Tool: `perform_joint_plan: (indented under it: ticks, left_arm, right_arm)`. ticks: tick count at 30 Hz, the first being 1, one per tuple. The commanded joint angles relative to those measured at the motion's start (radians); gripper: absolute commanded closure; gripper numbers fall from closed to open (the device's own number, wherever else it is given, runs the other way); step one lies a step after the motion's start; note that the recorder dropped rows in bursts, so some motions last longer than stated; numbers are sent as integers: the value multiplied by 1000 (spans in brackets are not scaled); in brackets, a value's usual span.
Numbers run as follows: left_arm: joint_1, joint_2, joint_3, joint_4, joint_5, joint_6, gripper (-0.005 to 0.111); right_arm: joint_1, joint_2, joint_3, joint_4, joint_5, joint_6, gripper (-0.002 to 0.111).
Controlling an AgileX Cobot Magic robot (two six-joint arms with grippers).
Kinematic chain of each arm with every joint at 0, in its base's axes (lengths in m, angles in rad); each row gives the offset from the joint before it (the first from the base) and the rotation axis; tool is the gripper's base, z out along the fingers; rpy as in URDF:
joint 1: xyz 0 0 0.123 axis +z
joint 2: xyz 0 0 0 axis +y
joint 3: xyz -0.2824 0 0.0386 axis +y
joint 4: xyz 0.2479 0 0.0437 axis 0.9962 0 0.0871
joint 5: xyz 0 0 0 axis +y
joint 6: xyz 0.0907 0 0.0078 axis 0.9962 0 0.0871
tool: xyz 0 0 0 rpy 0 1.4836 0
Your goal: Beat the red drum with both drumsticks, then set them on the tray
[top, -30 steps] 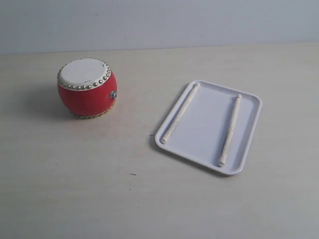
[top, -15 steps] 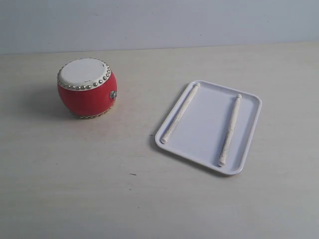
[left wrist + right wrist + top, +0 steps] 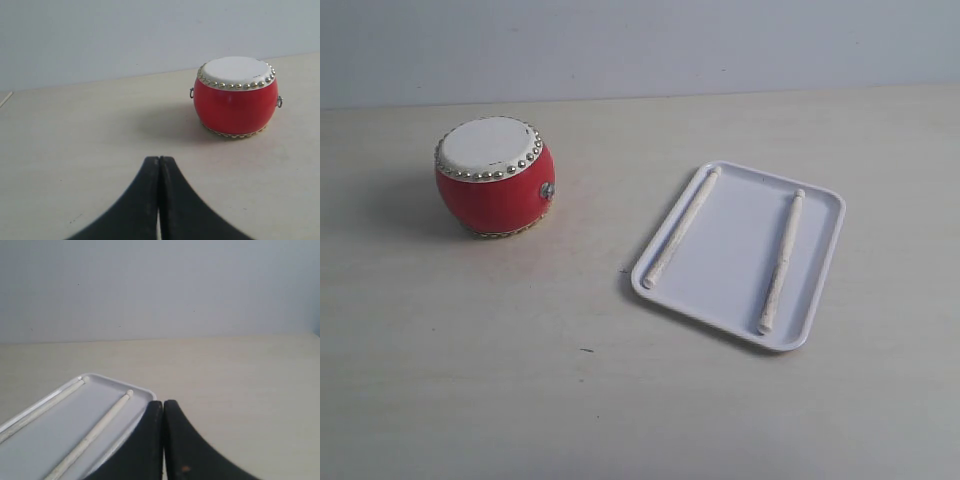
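The red drum (image 3: pixel 495 178) stands upright on the table at the left, its cream skin ringed with gold studs; the left wrist view shows the drum (image 3: pixel 236 96) too. To its right lies the white tray (image 3: pixel 820 215) with both drumsticks on it: one drumstick (image 3: pixel 681 240) along the tray's left side, the other drumstick (image 3: pixel 781 262) near its right side. Neither arm appears in the exterior view. My left gripper (image 3: pixel 159 160) is shut and empty, some way short of the drum. My right gripper (image 3: pixel 163 403) is shut and empty beside the tray's corner (image 3: pixel 145 391).
The pale wooden tabletop (image 3: pixel 520 340) runs back to a plain light wall (image 3: pixel 640 45). Nothing else lies on it besides a small dark speck (image 3: pixel 586 350) in front of the tray.
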State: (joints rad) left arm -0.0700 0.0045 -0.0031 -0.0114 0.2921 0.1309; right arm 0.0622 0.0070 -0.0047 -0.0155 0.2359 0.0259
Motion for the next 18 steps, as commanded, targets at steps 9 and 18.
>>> perform_joint_plan:
  ticks: [9,18]
  left_arm:
    - [1,-5,3,0,-9,-9,107]
    - [1,-5,3,0,-9,-9,107]
  right_arm:
    - [-6,-7,5,-70,31,-26,108]
    - [-6,-7,5,-35,33,-26,108]
